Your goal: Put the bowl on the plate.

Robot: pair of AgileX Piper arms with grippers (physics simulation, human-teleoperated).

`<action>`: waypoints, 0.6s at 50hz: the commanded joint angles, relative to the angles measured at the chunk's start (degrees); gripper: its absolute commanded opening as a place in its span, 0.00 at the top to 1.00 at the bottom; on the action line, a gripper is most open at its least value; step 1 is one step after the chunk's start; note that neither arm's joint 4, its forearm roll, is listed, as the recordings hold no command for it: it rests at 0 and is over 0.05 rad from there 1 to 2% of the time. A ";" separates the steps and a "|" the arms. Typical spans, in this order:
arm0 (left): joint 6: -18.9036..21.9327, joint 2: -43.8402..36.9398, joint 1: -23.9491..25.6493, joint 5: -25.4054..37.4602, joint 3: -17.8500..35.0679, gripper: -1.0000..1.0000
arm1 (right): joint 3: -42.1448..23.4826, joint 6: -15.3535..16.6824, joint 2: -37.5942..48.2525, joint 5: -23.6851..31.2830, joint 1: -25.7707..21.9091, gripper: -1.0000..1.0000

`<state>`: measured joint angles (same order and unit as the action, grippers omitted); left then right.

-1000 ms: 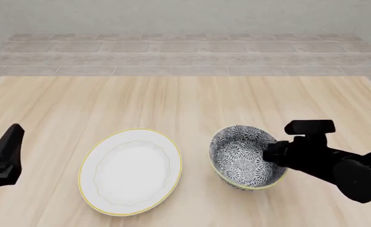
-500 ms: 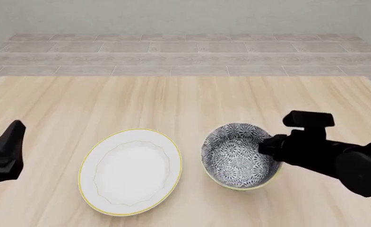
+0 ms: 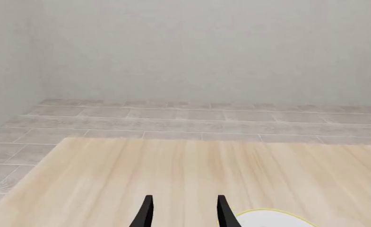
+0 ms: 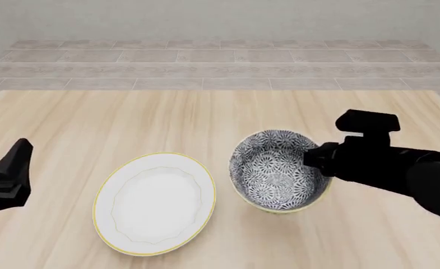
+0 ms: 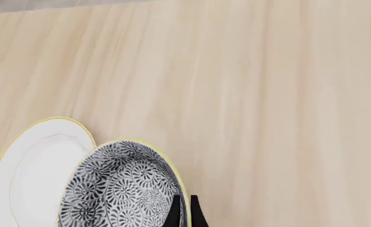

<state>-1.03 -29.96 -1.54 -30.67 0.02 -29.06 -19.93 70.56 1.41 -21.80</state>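
The patterned blue-grey and white bowl [image 4: 273, 171] hangs tilted just above the table, right of the plate [image 4: 154, 203]. My right gripper [image 4: 315, 161] is shut on the bowl's right rim. The right wrist view shows the bowl [image 5: 119, 189] with its rim pinched between the fingers of the right gripper [image 5: 184, 215], and the white gold-rimmed plate [image 5: 30, 170] beside it. My left gripper [image 4: 12, 171] stays at the table's left edge, away from both. Its fingers are open and empty in the left wrist view [image 3: 184, 213], where a sliver of the plate [image 3: 267, 219] shows.
The light wooden table [image 4: 220, 117] stretches beyond the plate and bowl. A tiled floor [image 4: 220, 61] and a pale wall lie past its far edge.
The right gripper has lifted the bowl and carried it left, closer to the plate. The left arm has barely moved.
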 commanded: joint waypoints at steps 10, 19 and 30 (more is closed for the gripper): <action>-0.22 1.45 0.06 1.34 0.01 0.00 | -11.31 -2.45 -0.80 9.04 -5.17 1.00; -0.32 4.89 0.24 4.41 0.01 0.00 | -14.50 -3.57 2.73 8.19 -7.96 1.00; -0.45 6.31 0.14 5.39 0.00 0.00 | -16.88 -4.70 5.11 7.72 -10.10 1.00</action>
<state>-1.35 -25.29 -1.34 -26.58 0.03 -42.94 -23.41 73.56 9.24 -29.68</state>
